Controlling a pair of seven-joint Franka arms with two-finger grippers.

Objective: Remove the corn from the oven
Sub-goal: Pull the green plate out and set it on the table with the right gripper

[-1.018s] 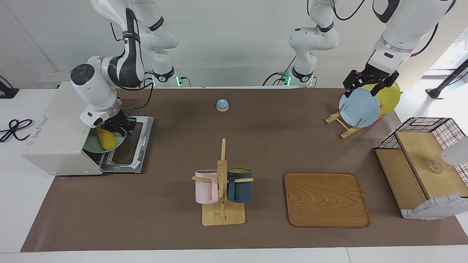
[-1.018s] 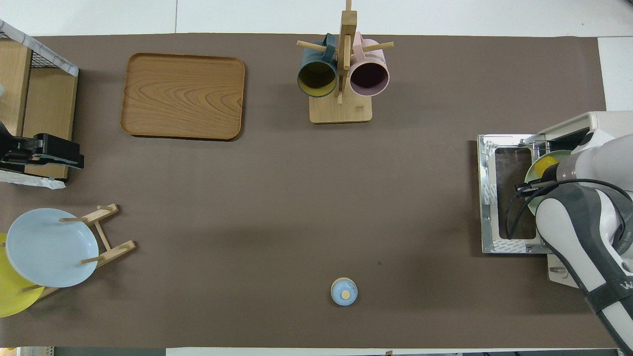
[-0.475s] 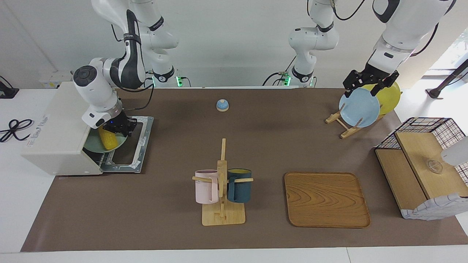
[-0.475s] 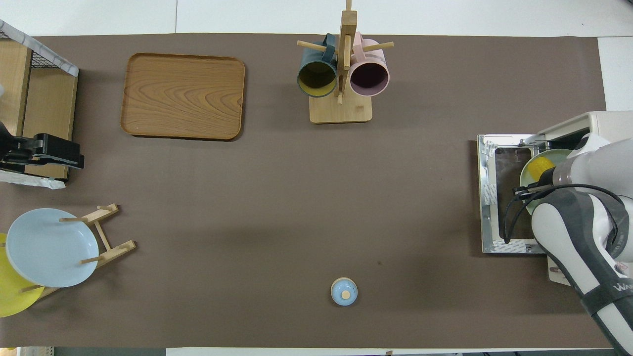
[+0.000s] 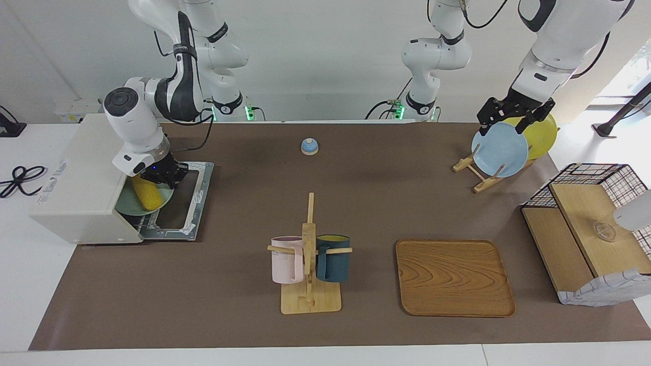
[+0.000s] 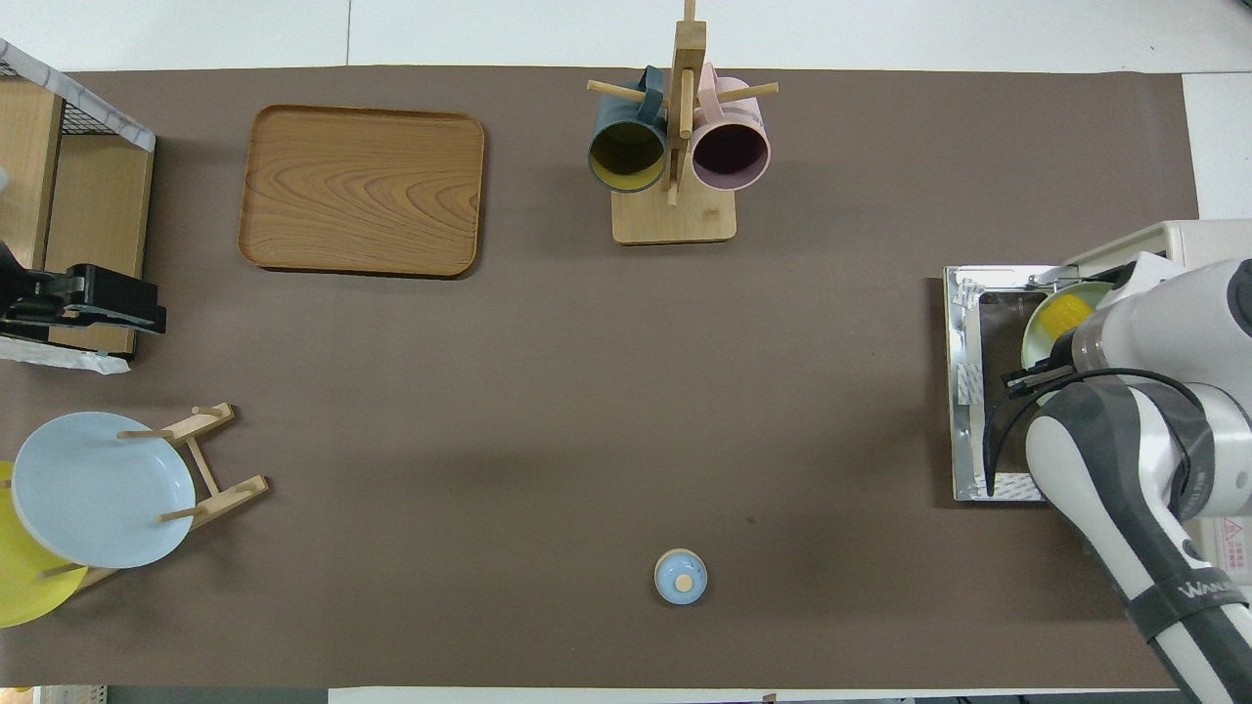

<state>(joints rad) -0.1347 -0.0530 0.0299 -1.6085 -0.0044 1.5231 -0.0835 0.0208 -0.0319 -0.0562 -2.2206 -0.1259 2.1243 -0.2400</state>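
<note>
In the facing view, the oven [image 5: 81, 193] sits at the right arm's end of the table with its door [image 5: 178, 203] dropped flat onto the brown mat. A green plate [image 5: 133, 203] juts from the oven mouth over the door, and the corn [image 5: 146, 195] lies on it, tilted. The right gripper [image 5: 161, 175] is down at the corn's upper end, clenched on the plate's rim. The left gripper [image 5: 514, 116] hangs with fingers spread above a blue plate [image 5: 499, 152] that stands in a wooden rack, a yellow plate [image 5: 540, 133] just beside it. A bell [image 5: 309, 146] lies near the robots at mid-table, a mug stand [image 5: 308, 264] with a pink and a dark mug is farther out, a tray [image 5: 453, 277] lies beside it, and a basket [image 5: 590, 229] sits at the left arm's end. In the overhead view, the right arm covers most of the oven [image 6: 1164, 244]; the corn [image 6: 1064, 315] shows as a yellow patch on the plate [image 6: 1033, 344], over the door [image 6: 978, 391]. The right gripper pokes out from under its arm here. The left gripper [image 6: 83, 303] shows over the basket's [image 6: 59, 196] edge, released.
</note>
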